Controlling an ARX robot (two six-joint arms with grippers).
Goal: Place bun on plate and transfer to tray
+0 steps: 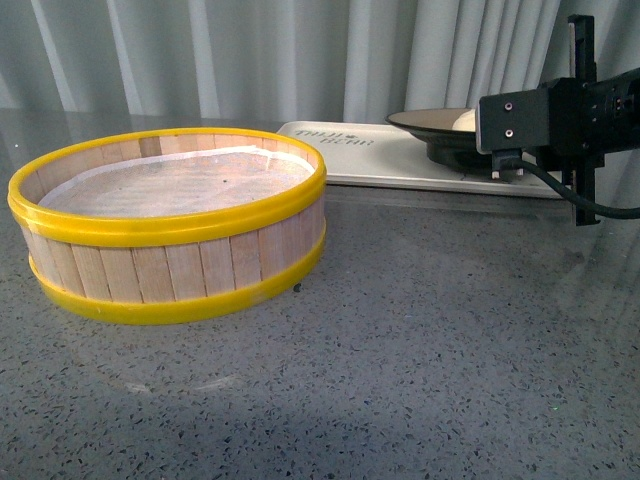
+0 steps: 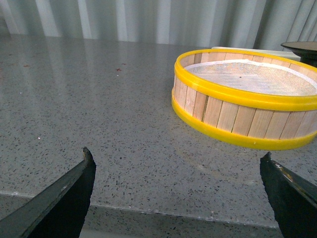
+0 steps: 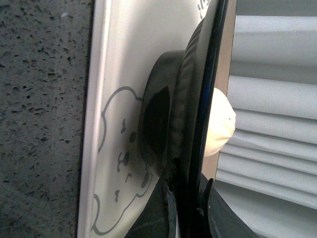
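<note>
Right gripper (image 3: 185,210) pinches the plate (image 1: 425,122) rim at two o'clock, bun (image 3: 220,124) aboard, over the tray (image 1: 390,160); left gripper (image 2: 181,191) gapes empty.

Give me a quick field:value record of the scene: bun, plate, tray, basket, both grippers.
bun: cream-white, sitting in the plate
plate: black-rimmed, over the tray, its rim pinched by the right gripper; whether its foot touches the tray cannot be told
tray: cream-white, flat on the counter behind the basket, bear drawing visible in the right wrist view
steamer basket: wood with yellow rims, no bun inside, white liner only
right gripper: shut on the plate rim
left gripper: open, holding nothing, over the counter near the basket
</note>
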